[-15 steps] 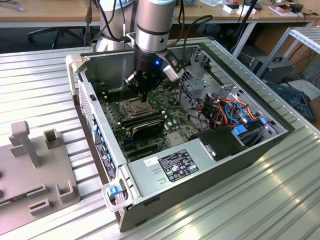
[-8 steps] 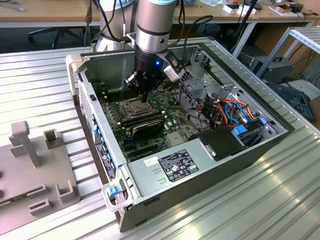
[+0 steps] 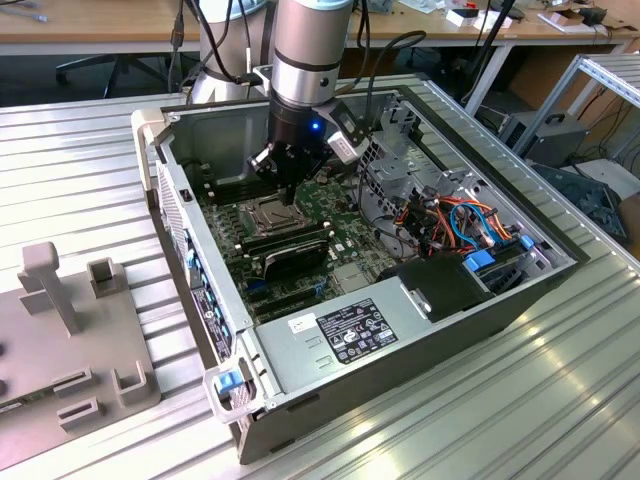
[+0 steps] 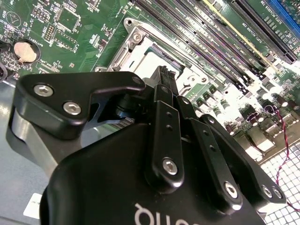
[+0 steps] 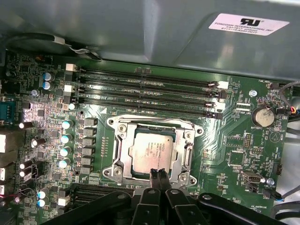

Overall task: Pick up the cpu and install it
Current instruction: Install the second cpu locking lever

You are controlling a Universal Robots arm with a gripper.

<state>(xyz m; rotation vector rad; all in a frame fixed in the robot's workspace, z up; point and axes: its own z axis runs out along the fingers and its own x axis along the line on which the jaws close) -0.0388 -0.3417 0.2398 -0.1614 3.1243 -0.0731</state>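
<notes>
In the exterior view the gripper [image 3: 287, 190] hangs low inside the open computer case [image 3: 520, 290] — poised over the socket [image 3: 268, 212]. In the first wrist view the cpu [image 5: 151, 151] lies flat in that socket's frame, just beyond the fingertips [image 5: 154, 178], which are pressed together and empty — apparently seated already. In the second wrist view the closed fingers [image 4: 165, 93] point at the same socket.

The exterior view looks down from high and well back at the open computer case [image 3: 400, 290] on the surface [image 3: 560, 400]. Both wrist views sit close above the motherboard [image 5: 234, 150], sharing its socket [image 5: 154, 150], which lies at twelve o'clock from the tool [image 5: 158, 174].
</notes>
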